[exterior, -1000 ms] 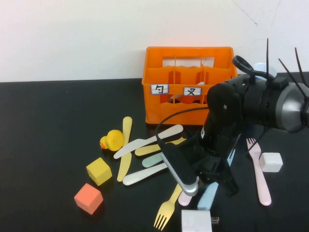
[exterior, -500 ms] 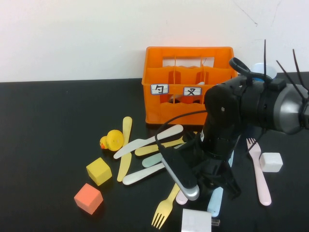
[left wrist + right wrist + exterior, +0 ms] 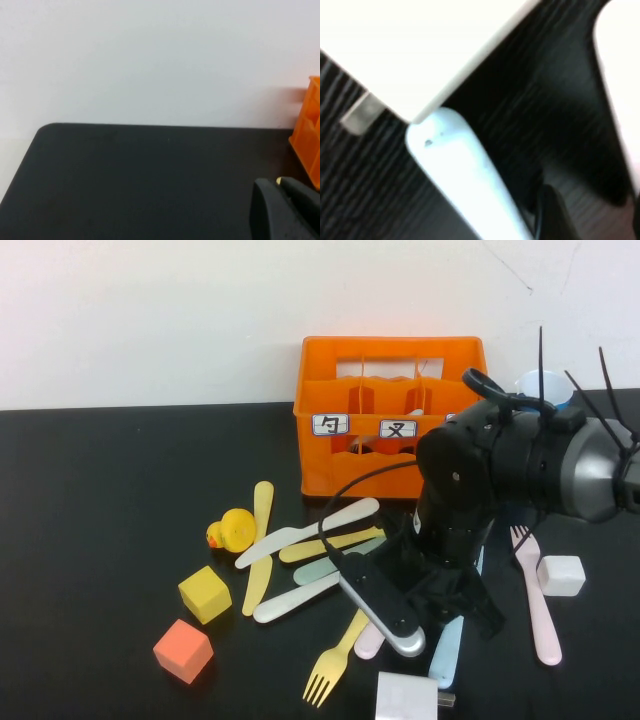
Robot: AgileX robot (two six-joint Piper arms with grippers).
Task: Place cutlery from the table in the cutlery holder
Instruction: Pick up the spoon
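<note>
While hovering low over the table [image 3: 100, 500], the right gripper [image 3: 432, 625] is spreading its fingers beside a pale blue utensil handle [image 3: 447, 652], glossy, round-tipped; behind, the orange cutlery holder [image 3: 390, 420] is standing. Left gripper [image 3: 285, 210] is sitting clenched, empty.

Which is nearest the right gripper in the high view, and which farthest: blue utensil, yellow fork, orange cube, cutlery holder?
From the right gripper:
1. Blue utensil, right below it.
2. Yellow fork, just left.
3. Cutlery holder, behind.
4. Orange cube, far left.
</note>
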